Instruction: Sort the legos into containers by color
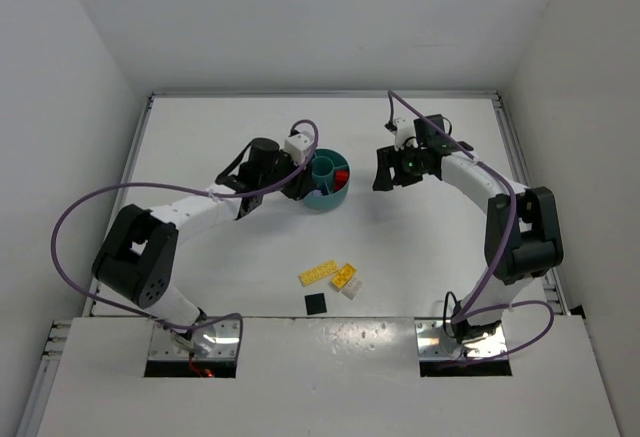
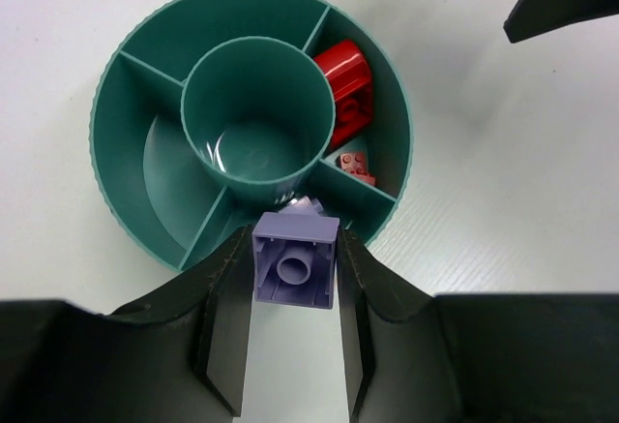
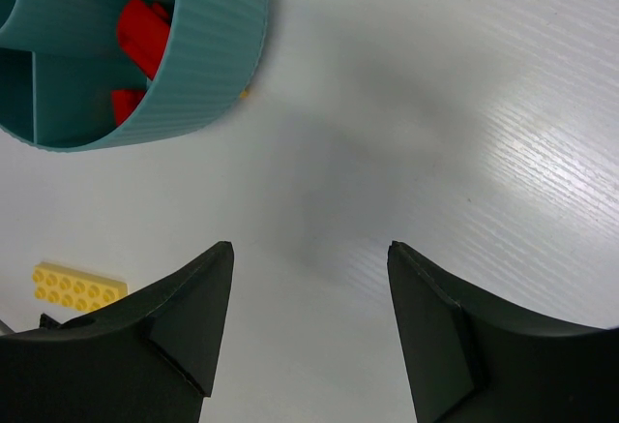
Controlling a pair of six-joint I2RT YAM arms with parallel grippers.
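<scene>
The round teal dish (image 1: 322, 200) stands mid-table, its rim (image 2: 104, 104) showing a central cup and curved sections. My left gripper (image 2: 294, 239) is shut on a purple brick (image 2: 296, 260), held underside-up just above the dish's near edge. A bit of another purple piece (image 2: 306, 206) peeks out of the section below it. Red bricks (image 2: 346, 82) lie in the right-hand section; the other sections in sight look bare. My right gripper (image 3: 309, 245) hangs open over bare table to the right of the dish wall (image 3: 208, 55). In the top view, it is the right gripper (image 1: 385, 175).
Loose pieces lie near the front of the table: a flat yellow plate (image 1: 318, 273), a yellow brick (image 1: 345, 277), an off-white brick (image 1: 353, 289) and a small black square (image 1: 316, 303). The yellow plate (image 3: 79, 286) also shows by my right fingers. White walls enclose the table.
</scene>
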